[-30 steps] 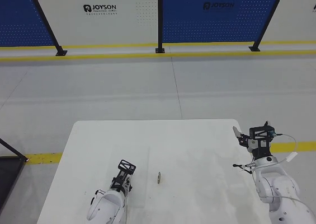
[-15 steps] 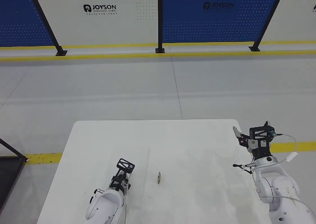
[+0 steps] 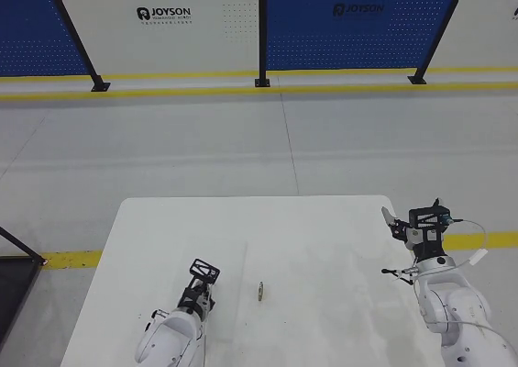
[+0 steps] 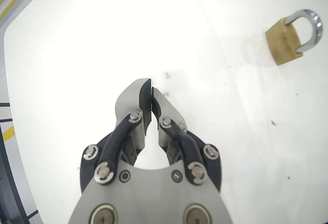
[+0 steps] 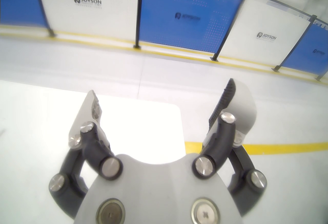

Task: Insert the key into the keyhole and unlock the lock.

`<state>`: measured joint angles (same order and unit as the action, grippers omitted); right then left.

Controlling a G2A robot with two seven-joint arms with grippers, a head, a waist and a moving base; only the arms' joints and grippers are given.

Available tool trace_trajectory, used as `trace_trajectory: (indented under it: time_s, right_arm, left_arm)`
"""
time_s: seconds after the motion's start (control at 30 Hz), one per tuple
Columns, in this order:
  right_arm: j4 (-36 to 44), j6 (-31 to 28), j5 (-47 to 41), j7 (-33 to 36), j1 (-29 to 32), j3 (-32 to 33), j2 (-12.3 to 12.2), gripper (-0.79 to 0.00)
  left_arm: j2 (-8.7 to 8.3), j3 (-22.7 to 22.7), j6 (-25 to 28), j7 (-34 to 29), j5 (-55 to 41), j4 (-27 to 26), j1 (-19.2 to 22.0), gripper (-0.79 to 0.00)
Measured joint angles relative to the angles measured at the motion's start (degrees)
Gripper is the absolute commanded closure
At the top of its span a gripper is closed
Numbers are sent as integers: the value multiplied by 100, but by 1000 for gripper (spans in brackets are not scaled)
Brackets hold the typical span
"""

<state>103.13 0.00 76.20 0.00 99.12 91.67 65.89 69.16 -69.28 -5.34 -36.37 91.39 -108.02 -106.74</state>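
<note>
Just boxy brass lock, curved shackle.

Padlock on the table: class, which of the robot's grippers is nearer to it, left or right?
Left. The left gripper hangs over the table close beside the padlock; the right gripper is well apart from it, out by the table's right edge.

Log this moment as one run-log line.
left gripper: shut, empty, above table | padlock: on table, shackle closed, apart from both grippers | right gripper: open, empty, at table edge | lock not yet grasped
</note>
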Motion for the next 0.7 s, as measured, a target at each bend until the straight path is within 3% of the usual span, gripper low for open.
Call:
trace_trajectory:
  time_s: [0.17,0.33,0.5,0.6,0.7]
  right_arm:
    - [0,0,0,0,0,0,0,-785]
    - [0,0,0,0,0,0,0,-785]
    - [0,0,0,0,0,0,0,-785]
    - [0,0,0,0,0,0,0,-785]
    - [0,0,0,0,0,0,0,-785]
  left_arm:
    - [-37,-300,143,559,-370,-442,-352,0]
    - [-94,-827,657,1908,-1317,-846,-938,0]
    - [-182,-1601,2345,3800,-2742,-642,-1472,0]
    - [-217,-1877,3413,4737,-3327,-285,-1501,0]
    - [-239,-1933,4275,5252,-3672,47,-1357,0]
